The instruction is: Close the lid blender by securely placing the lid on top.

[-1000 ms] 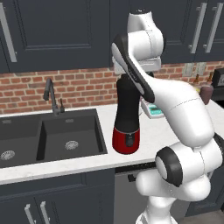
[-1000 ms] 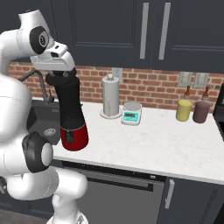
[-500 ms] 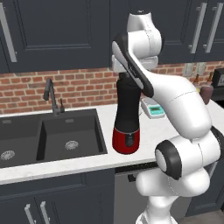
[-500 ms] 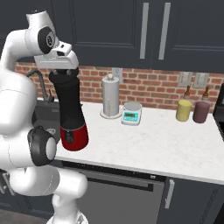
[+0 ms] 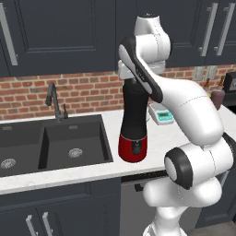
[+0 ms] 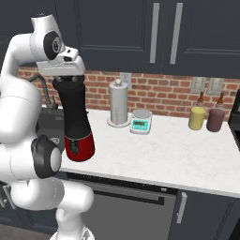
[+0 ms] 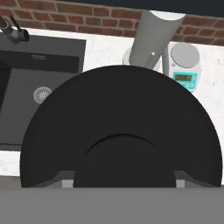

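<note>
The blender point(image 5: 133, 124) stands on the counter right of the sink: a tall black jar on a glossy red base point(image 6: 78, 146). In the hand view the lid point(image 7: 122, 118) is a wide black disc with its central knob at the bottom, and it hides the jar's mouth. My gripper point(image 7: 122, 180) points straight down on top of the jar point(image 6: 70, 112), its two fingertips point(image 7: 62, 176) flanking the knob and shut on it. From the base views the gripper point(image 5: 134, 79) sits right at the jar's top, with the lid level there.
A steel paper-towel holder point(image 6: 118, 105) and a white-and-teal scale point(image 6: 140, 122) stand behind the blender. Yellow point(image 6: 197, 118) and maroon point(image 6: 215, 120) canisters sit far right. The black sink point(image 5: 69, 143) with its faucet point(image 5: 54, 101) lies to the left.
The arm's upper links have shifted slightly; the hand stays over the top of the jar with the lid in it.
</note>
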